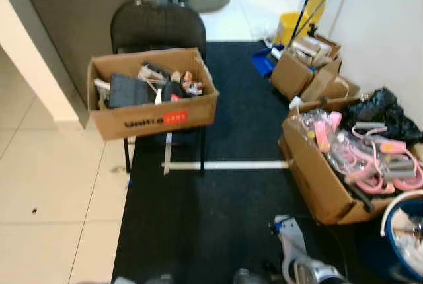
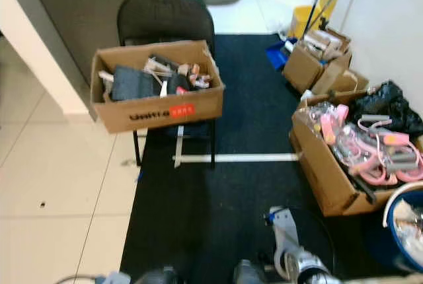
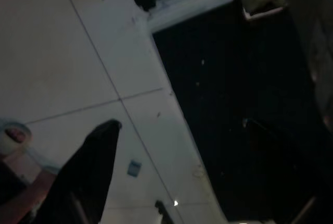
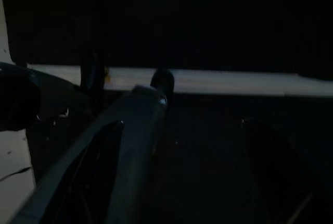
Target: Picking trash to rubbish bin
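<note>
An open cardboard box (image 1: 153,120) with a red label sits on the seat of a black folding chair (image 1: 157,25); it holds a dark pouch, white strips and small mixed items. A blue bin with a white rim (image 1: 391,209) stands at the lower right with pale rubbish inside. My right arm (image 1: 299,257) hangs low over the black carpet, left of the bin. The right wrist view is very dark, showing my right gripper (image 4: 156,96), the chair legs and a white floor line. My left gripper (image 3: 104,146) hangs over pale tiles beside the carpet edge.
A second box (image 1: 317,172) of pink items in clear plastic stands at the right by the wall, with a black bag (image 1: 383,109) behind it. More boxes (image 1: 301,69) and a yellow mop bucket (image 1: 294,26) are at the back right. A white tape line (image 1: 228,165) crosses the carpet.
</note>
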Available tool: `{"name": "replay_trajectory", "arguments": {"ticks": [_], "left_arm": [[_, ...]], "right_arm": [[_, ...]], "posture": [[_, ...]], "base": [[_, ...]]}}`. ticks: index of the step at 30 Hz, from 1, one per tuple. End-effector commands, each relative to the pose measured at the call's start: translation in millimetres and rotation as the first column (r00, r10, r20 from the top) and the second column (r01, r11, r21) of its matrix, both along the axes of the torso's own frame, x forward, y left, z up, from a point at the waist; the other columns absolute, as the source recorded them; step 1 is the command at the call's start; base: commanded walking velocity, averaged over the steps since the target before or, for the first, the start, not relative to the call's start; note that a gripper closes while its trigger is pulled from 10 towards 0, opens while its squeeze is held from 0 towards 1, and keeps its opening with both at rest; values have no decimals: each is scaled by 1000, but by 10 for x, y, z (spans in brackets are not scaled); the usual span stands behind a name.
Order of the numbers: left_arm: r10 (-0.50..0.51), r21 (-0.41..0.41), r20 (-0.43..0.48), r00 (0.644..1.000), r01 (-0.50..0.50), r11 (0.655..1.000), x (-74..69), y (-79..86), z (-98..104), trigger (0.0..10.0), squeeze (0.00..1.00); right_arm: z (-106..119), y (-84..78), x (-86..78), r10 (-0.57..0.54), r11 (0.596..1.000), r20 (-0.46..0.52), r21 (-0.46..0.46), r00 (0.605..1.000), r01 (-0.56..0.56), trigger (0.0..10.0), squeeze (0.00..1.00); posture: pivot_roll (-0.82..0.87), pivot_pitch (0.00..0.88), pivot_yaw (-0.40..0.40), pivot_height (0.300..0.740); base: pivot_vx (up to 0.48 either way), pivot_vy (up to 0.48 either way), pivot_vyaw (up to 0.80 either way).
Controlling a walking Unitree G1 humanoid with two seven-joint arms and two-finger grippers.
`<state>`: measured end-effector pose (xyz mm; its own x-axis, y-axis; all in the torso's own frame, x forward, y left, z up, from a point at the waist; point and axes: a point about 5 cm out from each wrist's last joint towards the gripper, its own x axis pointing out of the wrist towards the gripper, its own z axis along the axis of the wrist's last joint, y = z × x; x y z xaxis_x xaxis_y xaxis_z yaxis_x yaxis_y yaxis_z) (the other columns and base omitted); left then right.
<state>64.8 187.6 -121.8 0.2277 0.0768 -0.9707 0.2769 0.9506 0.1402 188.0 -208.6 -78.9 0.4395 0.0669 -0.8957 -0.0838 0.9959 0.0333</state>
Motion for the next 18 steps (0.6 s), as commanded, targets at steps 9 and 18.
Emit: {"name": "replay_trajectory", "arguments": {"ticks": [9,18], "left_arm": [[-7,-72,29,1000,9,997,73,-162,0,10000,0],[-1,-88,25,1000,3,996,74,-162,0,10000,0]], "right_arm": [[-21,-10,-46,4,1000,-20,-5,1000,-4,10000,0],[-32,-11,-70,8,1000,-28,-5,1000,-9,10000,0]], "posture": [[40,43,-12,740],[33,41,-11,740]], "base": [[0,0,0],[0,-316,0]]}}
